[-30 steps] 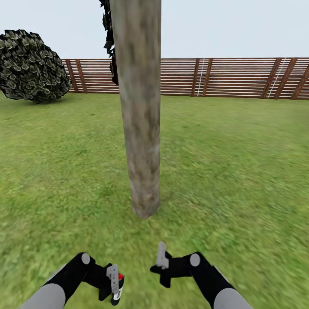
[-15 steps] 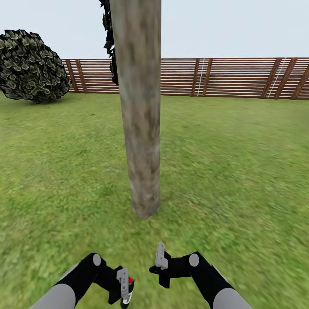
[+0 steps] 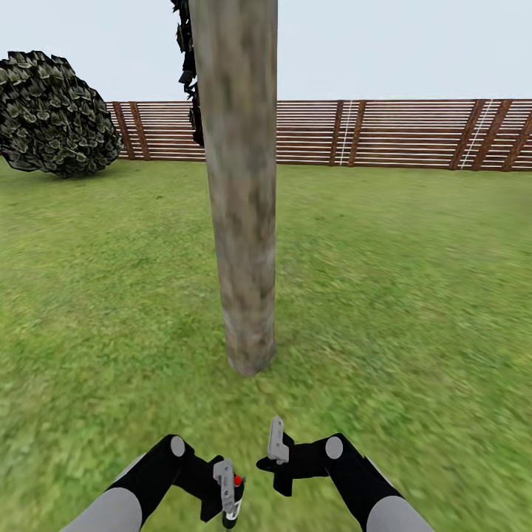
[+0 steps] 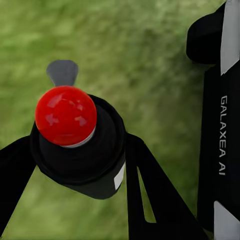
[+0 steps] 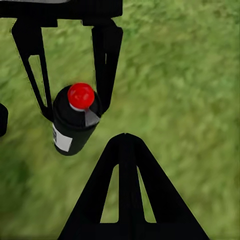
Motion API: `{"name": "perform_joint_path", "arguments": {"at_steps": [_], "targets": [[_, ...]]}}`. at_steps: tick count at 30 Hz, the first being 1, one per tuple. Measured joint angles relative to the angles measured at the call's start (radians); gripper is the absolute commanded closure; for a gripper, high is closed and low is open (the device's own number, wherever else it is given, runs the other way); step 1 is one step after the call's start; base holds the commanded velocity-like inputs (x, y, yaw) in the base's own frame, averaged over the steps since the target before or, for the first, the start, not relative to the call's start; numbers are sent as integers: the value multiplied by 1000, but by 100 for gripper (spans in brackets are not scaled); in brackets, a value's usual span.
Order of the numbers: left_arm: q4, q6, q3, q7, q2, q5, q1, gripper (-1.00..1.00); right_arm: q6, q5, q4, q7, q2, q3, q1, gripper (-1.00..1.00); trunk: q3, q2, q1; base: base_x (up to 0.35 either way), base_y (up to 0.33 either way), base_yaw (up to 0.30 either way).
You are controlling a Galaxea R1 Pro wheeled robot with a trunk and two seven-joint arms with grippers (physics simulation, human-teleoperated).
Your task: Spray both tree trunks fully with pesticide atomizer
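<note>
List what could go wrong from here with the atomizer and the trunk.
1. The left gripper holds the pesticide atomizer well above the grass, well short of the tree trunk; spray released here may miss it.
2. The right gripper hangs close beside the left; the arms could bump.
3. The trunk runs up out of view, so upper coverage is hard to judge.

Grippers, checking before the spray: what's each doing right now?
Left gripper: shut on the pesticide atomizer.
Right gripper: holds nothing; shut.
</note>
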Motion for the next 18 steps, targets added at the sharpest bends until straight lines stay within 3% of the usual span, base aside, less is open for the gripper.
{"name": "perform_joint_path", "arguments": {"at_steps": [6, 18], "targets": [[0, 2, 4, 41, -6, 2, -1, 100, -1, 0, 0, 0, 0, 0, 0, 100, 0, 0, 0, 0, 0, 0], [0, -1, 5, 46, -28, 4, -1, 100, -1, -2, 0, -1, 0, 1, 0, 100, 0, 0, 0, 0, 0, 0]]}}
